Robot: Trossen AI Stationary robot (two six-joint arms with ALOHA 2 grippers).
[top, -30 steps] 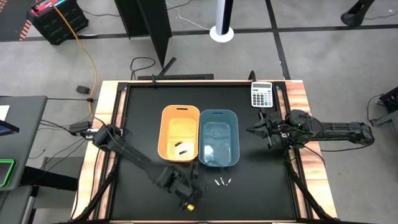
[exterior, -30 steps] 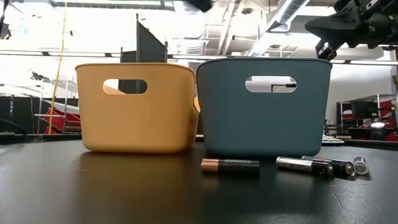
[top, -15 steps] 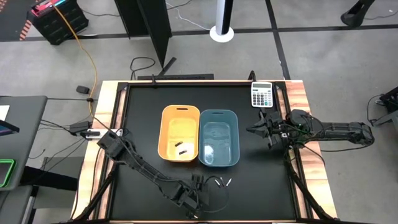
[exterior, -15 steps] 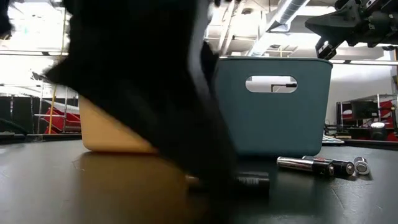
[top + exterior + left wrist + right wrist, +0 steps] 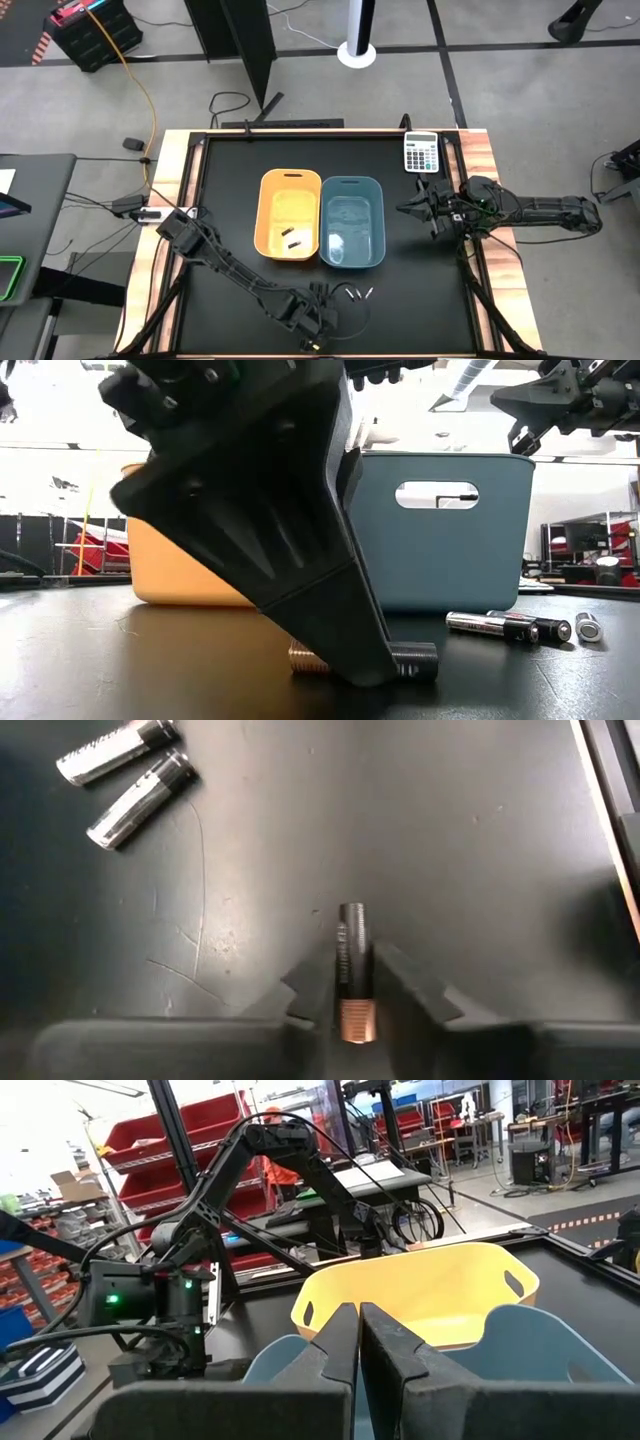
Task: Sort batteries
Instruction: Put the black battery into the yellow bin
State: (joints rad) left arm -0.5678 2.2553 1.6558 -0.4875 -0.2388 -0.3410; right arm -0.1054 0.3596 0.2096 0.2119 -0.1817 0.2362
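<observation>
1. Left pincer is down on the bench in front of the blue bin, fingers straddling a copper-tipped battery lying flat.
2. Can't tell if it's actually squeezing it.
3. Three more batteries lie nearby, and two sit in the yellow bin.
4. Right pincer is pressed together, hovering right of the bins.

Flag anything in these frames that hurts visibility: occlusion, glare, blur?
Low view: the left gripper sits close to the lens, hiding most of the orange bin; the bright room behind washes out. Left wrist view: sharp on the copper-ended battery between the fingers; the two silvery batteries show glare streaks. High view: even lighting, batteries tiny.
</observation>
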